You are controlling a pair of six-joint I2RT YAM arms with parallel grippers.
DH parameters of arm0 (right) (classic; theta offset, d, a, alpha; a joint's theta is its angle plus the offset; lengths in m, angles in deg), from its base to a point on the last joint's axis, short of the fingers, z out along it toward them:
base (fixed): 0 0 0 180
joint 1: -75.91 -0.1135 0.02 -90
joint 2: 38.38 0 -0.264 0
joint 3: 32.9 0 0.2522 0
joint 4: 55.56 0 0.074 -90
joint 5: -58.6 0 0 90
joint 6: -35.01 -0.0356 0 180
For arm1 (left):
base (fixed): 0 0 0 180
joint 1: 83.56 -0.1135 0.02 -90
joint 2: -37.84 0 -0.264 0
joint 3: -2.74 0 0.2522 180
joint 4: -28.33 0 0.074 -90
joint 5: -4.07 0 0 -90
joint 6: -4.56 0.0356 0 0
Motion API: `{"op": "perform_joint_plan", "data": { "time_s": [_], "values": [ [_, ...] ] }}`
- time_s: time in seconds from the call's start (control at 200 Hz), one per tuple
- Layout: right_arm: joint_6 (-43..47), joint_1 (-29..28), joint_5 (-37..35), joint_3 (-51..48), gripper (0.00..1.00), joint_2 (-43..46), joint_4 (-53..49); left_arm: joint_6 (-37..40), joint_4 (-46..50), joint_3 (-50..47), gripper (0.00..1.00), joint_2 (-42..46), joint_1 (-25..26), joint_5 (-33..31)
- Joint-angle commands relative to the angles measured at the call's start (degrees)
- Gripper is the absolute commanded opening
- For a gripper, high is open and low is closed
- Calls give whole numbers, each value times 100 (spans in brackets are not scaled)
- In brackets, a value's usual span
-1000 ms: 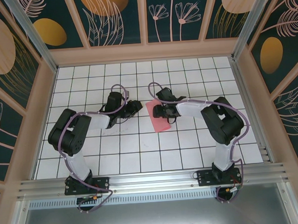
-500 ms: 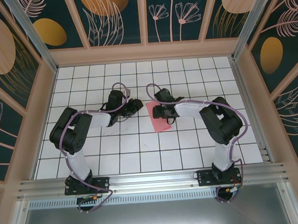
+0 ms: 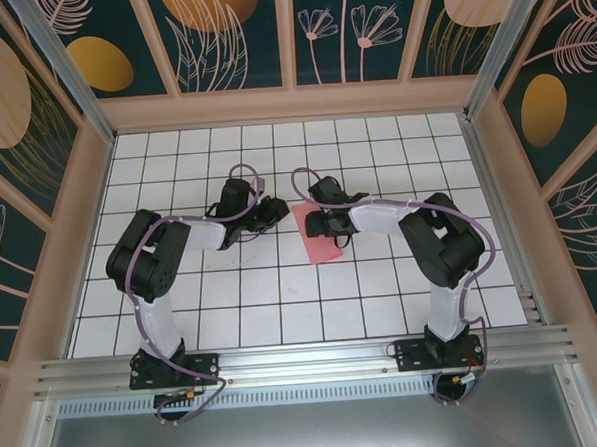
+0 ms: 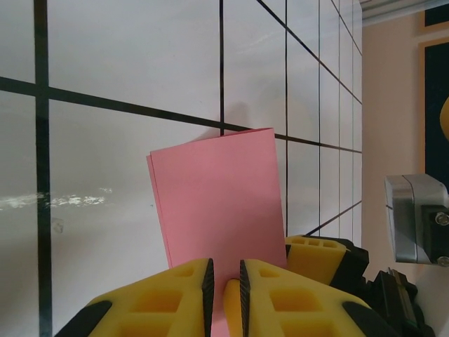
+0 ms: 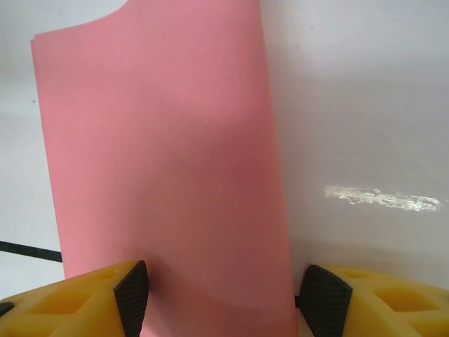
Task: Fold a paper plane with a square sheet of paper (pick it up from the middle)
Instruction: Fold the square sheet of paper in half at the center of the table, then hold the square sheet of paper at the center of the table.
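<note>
Shows the paper (image 3: 317, 235), folded in half, flat at the middle of the board (image 3: 282, 284), straddled by the wide-open right gripper (image 5: 217, 291), apparently to pin it, with the left gripper (image 4: 224, 281) nearly closed in the air just left of the paper.

Matt pink paper (image 5: 161, 175) on glossy wht board (image 4: 126, 56).

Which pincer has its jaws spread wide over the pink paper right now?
The right pincer: its jaws stand far apart, straddling the folded pink paper. The left pincer has its jaws nearly together, with only a thin slit between them.
</note>
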Motion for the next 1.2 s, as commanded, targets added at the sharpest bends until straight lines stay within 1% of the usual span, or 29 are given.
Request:
{"op": "perform_joint_plan", "data": {
  "time_s": [0.0,0.155,0.55,0.57,0.766,1.196],
  "values": [
    [120,-32,525,-244,67,-1091,188,138,100,179,20,-119,65,145],
    [109,-19,524,-251,67,-1149,176,155,183,270,19,-217,98,152],
    [80,-10,532,-245,66,-1265,155,132,453,458,12,-484,192,145],
    [82,-14,545,-257,66,-1269,159,127,468,618,12,-498,193,148],
    [91,-14,608,-255,66,-1297,176,132,562,784,9,-636,200,156],
    [187,-15,828,-291,67,-1318,282,166,719,903,6,-804,202,188]
  ]
}}
